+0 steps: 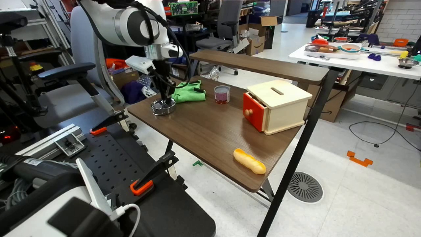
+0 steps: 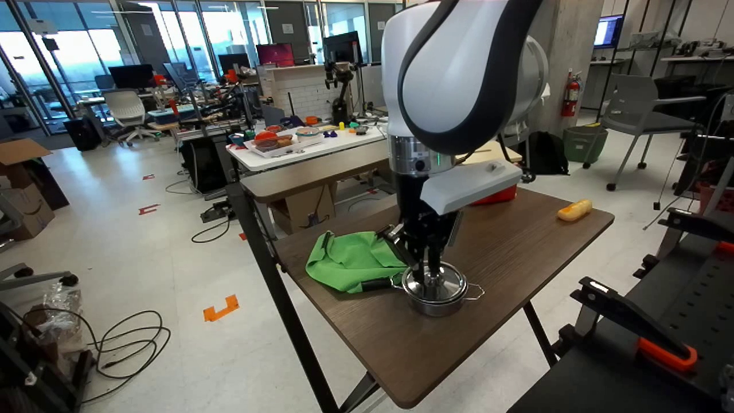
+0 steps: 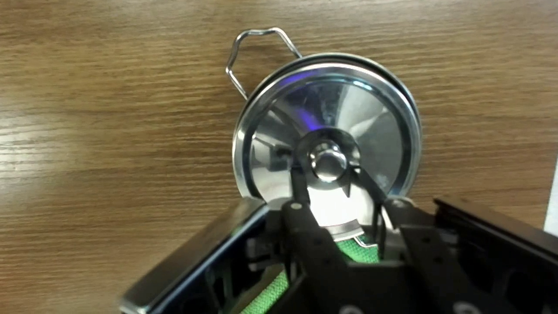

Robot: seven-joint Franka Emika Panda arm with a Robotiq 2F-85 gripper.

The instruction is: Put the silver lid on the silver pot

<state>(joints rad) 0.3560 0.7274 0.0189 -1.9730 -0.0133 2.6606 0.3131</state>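
Atop the silver pot, we're likely seating the silver lid, but can't tell if our claw grips its knob.

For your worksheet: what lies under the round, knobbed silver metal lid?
Under the lid is the round silver metal pot; its outer wall and part of its rim show. The lid covers the pot's hollow, so whether anything lies inside cannot be seen.

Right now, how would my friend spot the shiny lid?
Find the brown table, then the green cloth on it. The silver pot sits beside that cloth. Over the pot is the silver lid: it has the round knob, while the wire handles belong to the pot.
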